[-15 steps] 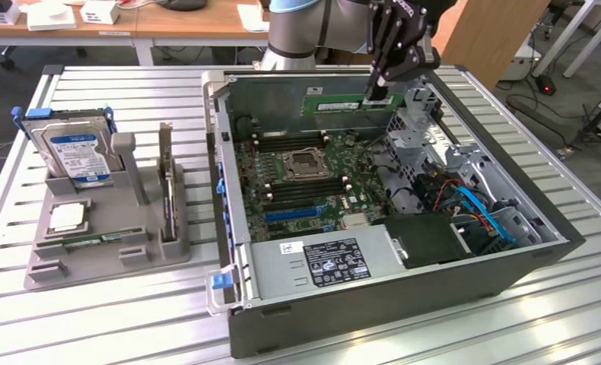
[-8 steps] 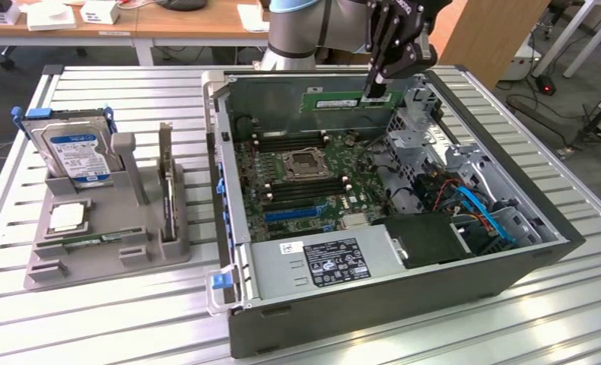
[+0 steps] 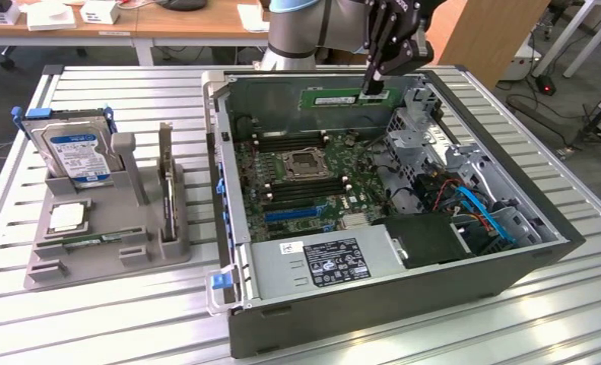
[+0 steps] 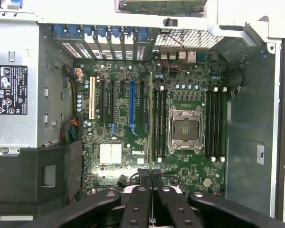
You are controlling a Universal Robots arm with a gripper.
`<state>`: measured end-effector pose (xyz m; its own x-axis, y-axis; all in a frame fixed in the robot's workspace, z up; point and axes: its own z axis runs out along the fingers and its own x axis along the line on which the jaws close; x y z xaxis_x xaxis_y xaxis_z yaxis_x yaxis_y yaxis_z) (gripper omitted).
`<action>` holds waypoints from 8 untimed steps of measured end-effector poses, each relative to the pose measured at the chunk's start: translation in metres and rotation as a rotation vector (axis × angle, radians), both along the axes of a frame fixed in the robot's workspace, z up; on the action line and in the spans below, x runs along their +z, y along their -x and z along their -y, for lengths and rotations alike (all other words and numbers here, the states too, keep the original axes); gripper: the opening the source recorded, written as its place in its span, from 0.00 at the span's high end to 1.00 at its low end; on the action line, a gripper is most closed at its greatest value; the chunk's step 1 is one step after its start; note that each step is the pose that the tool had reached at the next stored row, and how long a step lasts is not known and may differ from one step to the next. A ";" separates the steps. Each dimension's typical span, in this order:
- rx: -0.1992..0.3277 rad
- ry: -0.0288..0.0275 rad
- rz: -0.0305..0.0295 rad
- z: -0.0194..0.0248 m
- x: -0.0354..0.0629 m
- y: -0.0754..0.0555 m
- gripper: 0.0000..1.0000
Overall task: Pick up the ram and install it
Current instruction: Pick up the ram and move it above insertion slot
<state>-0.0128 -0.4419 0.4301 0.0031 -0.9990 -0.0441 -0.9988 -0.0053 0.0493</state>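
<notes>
I see the open computer case (image 3: 382,296) on the slatted table (image 3: 108,319), directly below the jaws. Its motherboard (image 3: 300,171) also lies under them. My gripper (image 3: 375,93) hangs above it. The jaws are clamped on one end of the ram (image 3: 331,99), and the stick reaches out sideways from them, in the air.

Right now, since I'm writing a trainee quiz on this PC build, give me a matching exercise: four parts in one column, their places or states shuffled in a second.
Things:
1. ram
2. hard drive
3. processor chip
4. processor socket

Places or states:
A. lying in the grey holder
B. empty, on the motherboard
C. clamped in the gripper above the open case
D. standing upright in the grey holder

Pairs: 1-C, 2-D, 3-A, 4-B
</notes>
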 end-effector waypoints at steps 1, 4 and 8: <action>0.000 0.0000 0.0000 -0.0009 -0.0003 0.000 0.89; -0.002 0.0003 -0.0001 -0.0045 -0.0011 0.000 0.89; -0.005 0.0014 0.0000 -0.0099 -0.0017 0.000 0.89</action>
<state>-0.0127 -0.4319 0.4284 -0.0016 -0.9991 -0.0427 -0.9988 -0.0006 0.0494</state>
